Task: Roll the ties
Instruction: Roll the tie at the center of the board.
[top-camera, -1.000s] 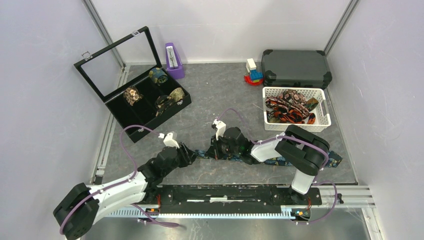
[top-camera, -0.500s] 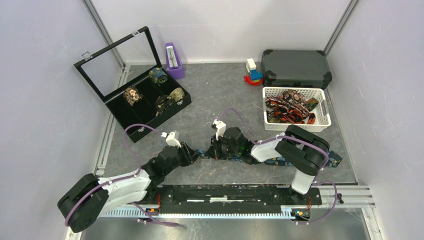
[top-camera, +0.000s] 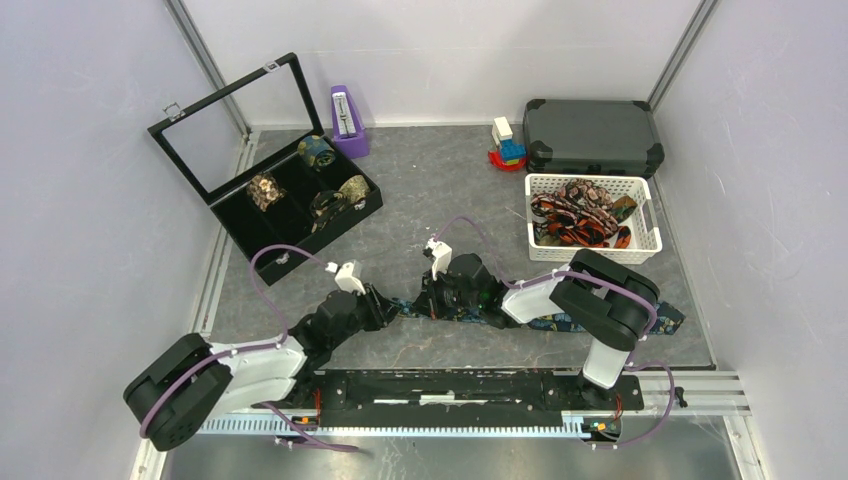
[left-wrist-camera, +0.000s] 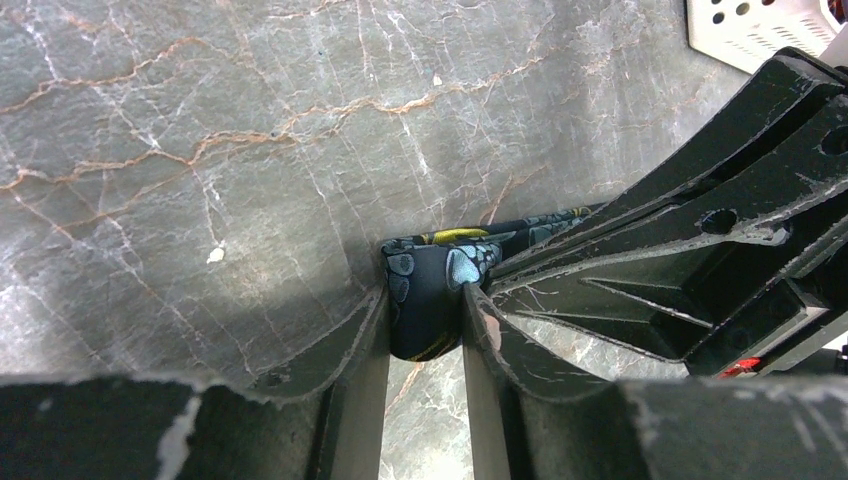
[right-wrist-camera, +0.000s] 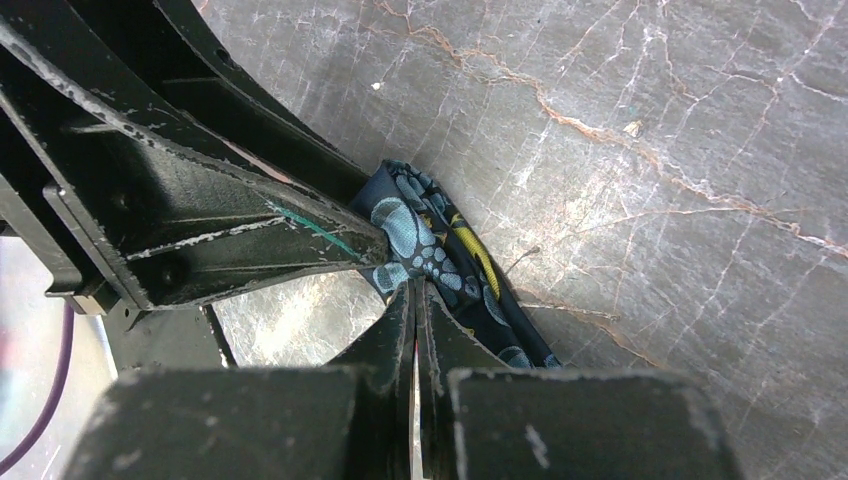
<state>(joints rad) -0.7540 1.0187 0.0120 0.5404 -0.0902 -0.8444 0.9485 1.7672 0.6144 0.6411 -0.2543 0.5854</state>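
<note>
Closing the left gripper (left-wrist-camera: 424, 308) onto the navy tie (left-wrist-camera: 428, 272) at its folded end, clamping it; keeping the right gripper (right-wrist-camera: 414, 298) pressed together against it; starting the roll.

a robotics lab test cell is showing here: plain white panels (top-camera: 450, 50) and aluminium profile posts (top-camera: 205, 65) are enclosing a grey stone-patterned table (top-camera: 430, 190), a black mounting rail (top-camera: 450, 385) is carrying two robot arms (top-camera: 250, 365), and purple cables (top-camera: 262, 285) are trailing.
</note>
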